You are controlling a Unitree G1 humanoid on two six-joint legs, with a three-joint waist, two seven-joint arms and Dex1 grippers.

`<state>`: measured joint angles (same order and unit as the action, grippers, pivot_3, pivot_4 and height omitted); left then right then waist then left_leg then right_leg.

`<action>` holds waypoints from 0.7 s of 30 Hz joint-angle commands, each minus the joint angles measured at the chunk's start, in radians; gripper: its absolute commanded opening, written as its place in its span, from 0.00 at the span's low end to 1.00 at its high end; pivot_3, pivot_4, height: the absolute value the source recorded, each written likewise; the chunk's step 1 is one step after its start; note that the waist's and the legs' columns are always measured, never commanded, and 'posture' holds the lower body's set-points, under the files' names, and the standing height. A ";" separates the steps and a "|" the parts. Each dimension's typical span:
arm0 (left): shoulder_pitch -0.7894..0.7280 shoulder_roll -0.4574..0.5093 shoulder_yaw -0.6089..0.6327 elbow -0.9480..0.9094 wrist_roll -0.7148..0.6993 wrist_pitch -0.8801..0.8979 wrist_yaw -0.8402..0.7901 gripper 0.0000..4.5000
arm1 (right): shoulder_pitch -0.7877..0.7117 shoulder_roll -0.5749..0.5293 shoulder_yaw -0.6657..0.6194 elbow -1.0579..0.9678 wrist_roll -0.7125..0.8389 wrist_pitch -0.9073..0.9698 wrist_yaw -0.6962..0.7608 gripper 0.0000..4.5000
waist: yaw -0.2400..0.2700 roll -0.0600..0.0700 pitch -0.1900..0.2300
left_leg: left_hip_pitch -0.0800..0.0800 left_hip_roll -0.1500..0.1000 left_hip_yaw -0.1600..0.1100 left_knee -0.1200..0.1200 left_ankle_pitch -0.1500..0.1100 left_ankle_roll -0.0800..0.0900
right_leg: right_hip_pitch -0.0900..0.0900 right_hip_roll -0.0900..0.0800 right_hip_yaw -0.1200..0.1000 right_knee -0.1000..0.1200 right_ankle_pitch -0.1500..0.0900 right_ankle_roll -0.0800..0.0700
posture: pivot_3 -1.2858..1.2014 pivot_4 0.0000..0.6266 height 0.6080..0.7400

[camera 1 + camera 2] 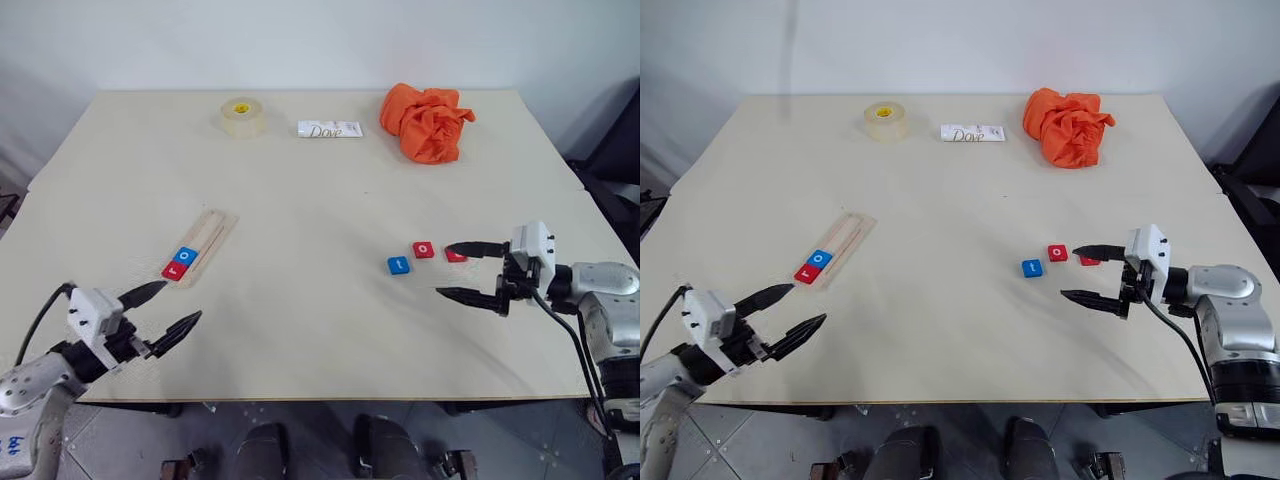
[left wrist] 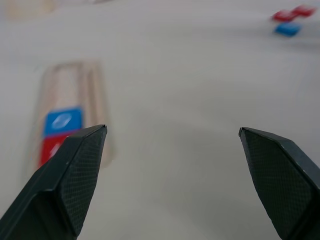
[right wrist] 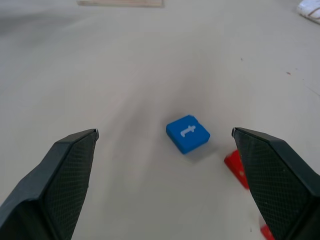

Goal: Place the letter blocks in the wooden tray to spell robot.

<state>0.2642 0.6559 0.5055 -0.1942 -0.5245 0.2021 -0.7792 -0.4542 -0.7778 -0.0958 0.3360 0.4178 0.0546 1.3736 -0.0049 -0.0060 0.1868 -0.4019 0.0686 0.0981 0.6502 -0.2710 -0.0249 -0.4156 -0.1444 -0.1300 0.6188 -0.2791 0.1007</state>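
The wooden tray (image 1: 207, 240) lies slanted on the left half of the table. Its near end holds a red tile with an r (image 1: 175, 269) and a blue tile with an o (image 1: 186, 256). My left gripper (image 1: 182, 300) is open and empty, hovering just short of the tray's near end. On the right lie three loose tiles: a blue t (image 1: 398, 265), a red o (image 1: 424, 249) and a red tile (image 1: 456, 256) partly hidden behind a finger. My right gripper (image 1: 442, 269) is open and empty just right of them, and the blue t (image 3: 187, 133) sits ahead of its jaws.
Along the far edge stand a roll of tape (image 1: 243, 116), a white Dove packet (image 1: 330, 129) and a crumpled orange cloth (image 1: 427, 121). Bare tabletop (image 1: 300, 290) stretches between the tray and the loose tiles. The near table edge runs well below both grippers in view.
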 commanded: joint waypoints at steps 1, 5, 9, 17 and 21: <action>0.024 0.025 0.092 -0.004 -0.032 0.003 -0.015 1.00 | -0.037 0.008 0.005 0.011 -0.002 -0.021 0.030 1.00 | 0.001 0.000 0.000 | 0.000 0.000 0.000 0.000 0.000 0.000 | 0.000 0.000 0.000 0.000 0.000 0.000 | 0.52 0.24 1.00; 0.024 0.042 0.127 0.007 -0.028 0.064 0.010 1.00 | -0.069 0.022 0.016 0.022 -0.009 -0.025 0.036 1.00 | 0.004 0.000 0.000 | 0.000 0.000 0.000 0.001 0.000 0.000 | 0.000 0.000 0.000 0.000 0.000 0.000 | 0.52 0.24 1.00; -0.044 0.081 0.106 0.050 -0.024 0.169 0.040 1.00 | -0.075 0.033 0.020 0.010 -0.012 -0.020 0.039 1.00 | 0.004 0.000 0.000 | 0.000 0.000 0.000 0.000 0.000 -0.001 | 0.000 0.000 0.000 0.000 0.000 -0.001 | 0.52 0.24 1.00; -0.282 0.109 -0.019 0.207 0.033 0.240 0.067 1.00 | -0.035 0.028 0.016 -0.091 0.010 0.020 0.043 1.00 | 0.003 0.000 0.000 | 0.000 0.000 0.000 0.000 0.000 -0.001 | 0.000 0.000 0.000 0.002 0.000 -0.001 | 0.52 0.24 1.00; -0.410 0.113 -0.107 0.301 0.079 0.260 0.072 1.00 | -0.014 0.026 0.011 -0.145 0.023 0.045 0.032 1.00 | 0.001 0.000 0.000 | 0.000 0.000 0.000 0.000 0.002 -0.004 | -0.001 0.000 0.000 0.002 0.000 -0.001 | 0.52 0.24 1.00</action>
<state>-0.1181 0.7492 0.4107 0.0830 -0.4642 0.4594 -0.7106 -0.4774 -0.7403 -0.0615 0.2397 0.4133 0.0912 1.4081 -0.0039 -0.0061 0.1869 -0.4021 0.0685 0.0986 0.6502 -0.2693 -0.0286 -0.4166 -0.1440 -0.1297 0.6210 -0.2796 0.0998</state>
